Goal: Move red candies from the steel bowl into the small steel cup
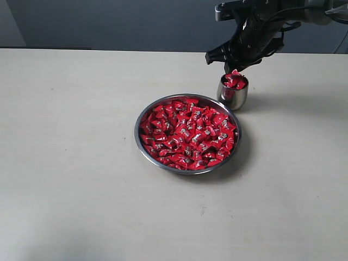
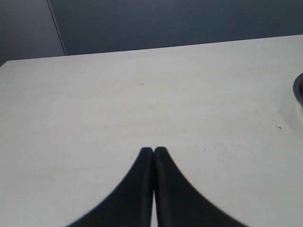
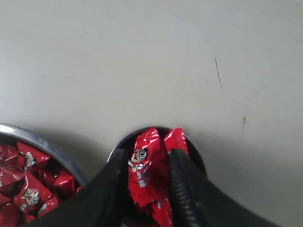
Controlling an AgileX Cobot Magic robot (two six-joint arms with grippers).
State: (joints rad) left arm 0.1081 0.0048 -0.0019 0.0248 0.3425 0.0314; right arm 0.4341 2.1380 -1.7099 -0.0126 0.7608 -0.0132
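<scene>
Right gripper [image 1: 235,66] over heaped cup [image 1: 234,99], jaws apart around candies [image 1: 235,80]; lift straight up, snag none. Left gripper [image 2: 154,153] jaws together.

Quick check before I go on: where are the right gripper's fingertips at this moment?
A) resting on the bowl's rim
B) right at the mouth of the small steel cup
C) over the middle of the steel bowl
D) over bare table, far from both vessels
B: the right gripper hangs directly over the small steel cup, fingertips on either side of the red candies heaped in it, with the steel bowl off to one side.
</scene>
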